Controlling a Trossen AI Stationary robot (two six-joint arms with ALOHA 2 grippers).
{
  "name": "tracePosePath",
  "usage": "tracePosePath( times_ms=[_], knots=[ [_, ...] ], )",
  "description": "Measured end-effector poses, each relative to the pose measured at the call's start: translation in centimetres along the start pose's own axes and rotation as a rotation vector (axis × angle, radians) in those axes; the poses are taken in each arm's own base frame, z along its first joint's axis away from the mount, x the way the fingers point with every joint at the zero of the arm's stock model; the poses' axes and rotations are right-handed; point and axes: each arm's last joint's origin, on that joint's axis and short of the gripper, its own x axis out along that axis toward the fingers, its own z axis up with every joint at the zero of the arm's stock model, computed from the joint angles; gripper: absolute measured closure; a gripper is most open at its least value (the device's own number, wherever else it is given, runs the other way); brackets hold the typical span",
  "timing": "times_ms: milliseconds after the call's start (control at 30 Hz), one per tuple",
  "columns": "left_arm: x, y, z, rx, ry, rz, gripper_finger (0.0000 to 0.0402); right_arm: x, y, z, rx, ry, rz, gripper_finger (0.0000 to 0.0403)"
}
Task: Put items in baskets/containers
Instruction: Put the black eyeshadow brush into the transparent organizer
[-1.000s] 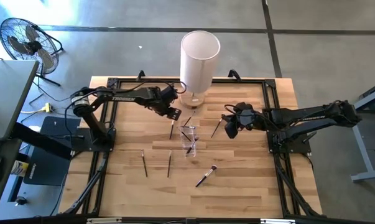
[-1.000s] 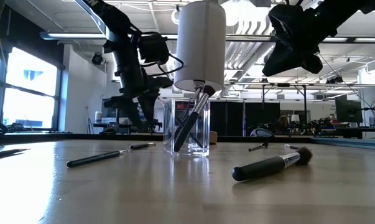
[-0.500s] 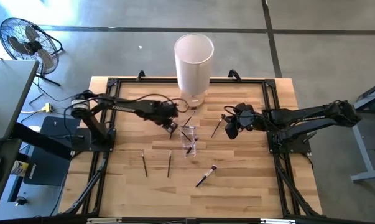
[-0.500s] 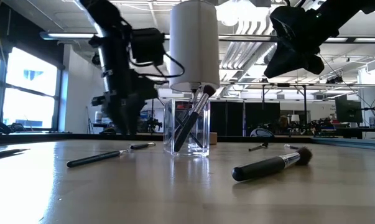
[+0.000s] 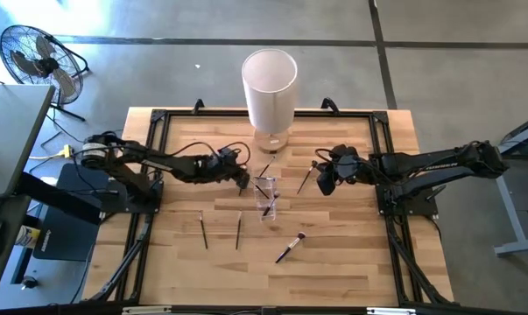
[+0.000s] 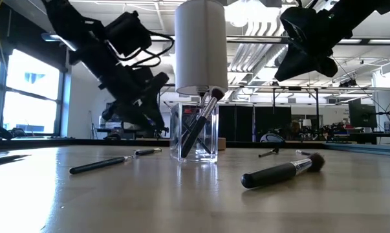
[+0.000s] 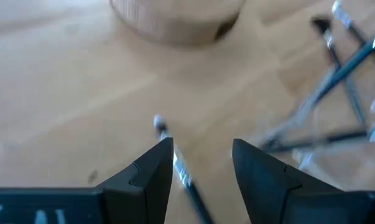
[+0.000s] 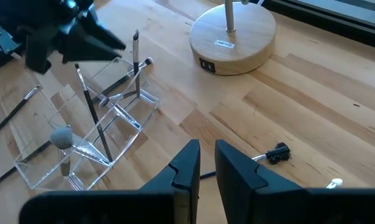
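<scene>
Left gripper (image 5: 242,181) sits low over the table (image 5: 351,262), fingers spread either side of a thin brush (image 7: 186,179) lying just beside the clear cup (image 5: 266,196). The cup holds several brushes. Right gripper (image 5: 321,181) hangs above another brush (image 5: 305,180), fingers nearly together, holding nothing.

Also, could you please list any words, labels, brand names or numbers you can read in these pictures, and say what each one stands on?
Nothing here can be read with certainty.
Small pale sticker on the round light-wood base: print too small to read.
Pale lettering along the dark right arm: a brand-like word, too small to make out.
Pale lettering on the left gripper's dark body: cut off and blurred.
The tall white cylinder and the clear plastic container show no text.
</scene>
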Motion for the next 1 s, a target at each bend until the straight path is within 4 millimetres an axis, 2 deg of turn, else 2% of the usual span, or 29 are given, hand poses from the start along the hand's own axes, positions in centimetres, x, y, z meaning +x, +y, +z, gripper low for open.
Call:
tracePosePath(
  times_ms=[167,267,833,1000],
  knots=[
    [1.7,1.1,0.3,-0.018,0.027,0.069,0.0238,0.0,0.0,0.0,0.008,-0.001,0.002,0.0359],
    [2.3,1.2,1.0,-0.045,0.021,0.053,0.0238,0.0,0.0,0.0,0.009,-0.002,0.003,0.0359],
    [3.8,1.7,-0.2,-0.056,0.046,0.096,0.0238,0.0,0.0,0.0,0.004,-0.001,-0.004,0.0359],
    [4.9,1.5,-0.5,-0.044,0.07,0.112,0.0238,0.0,0.0,0.0,0.005,0.0,-0.003,0.0359]
  ],
)
